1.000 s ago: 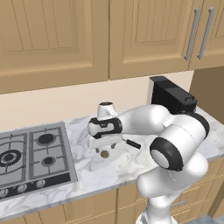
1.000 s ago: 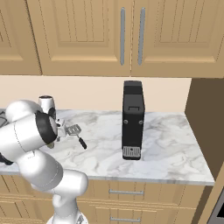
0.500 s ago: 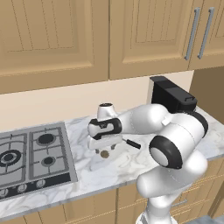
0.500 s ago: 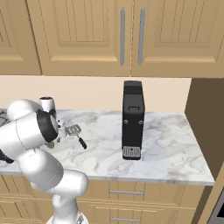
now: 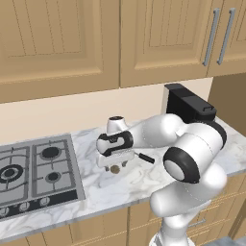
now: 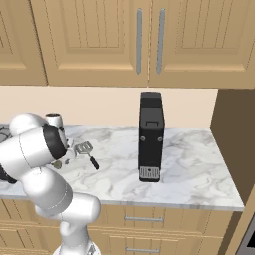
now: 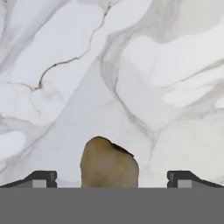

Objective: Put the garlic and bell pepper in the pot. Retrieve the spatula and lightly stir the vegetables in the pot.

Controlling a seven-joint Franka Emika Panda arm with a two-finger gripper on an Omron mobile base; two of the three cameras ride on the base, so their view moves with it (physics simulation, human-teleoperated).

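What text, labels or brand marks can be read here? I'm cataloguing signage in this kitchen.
None readable. The black coffee machine, the stove, the cabinets and the marble counter bear no legible words, numbers or signs.

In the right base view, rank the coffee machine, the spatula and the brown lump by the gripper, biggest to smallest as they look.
1. Coffee machine
2. Spatula
3. Brown lump, partly hidden by the arm, so its rank is unsure.

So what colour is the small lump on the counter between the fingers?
The lump is dull brownish tan, seen best in the hand view.
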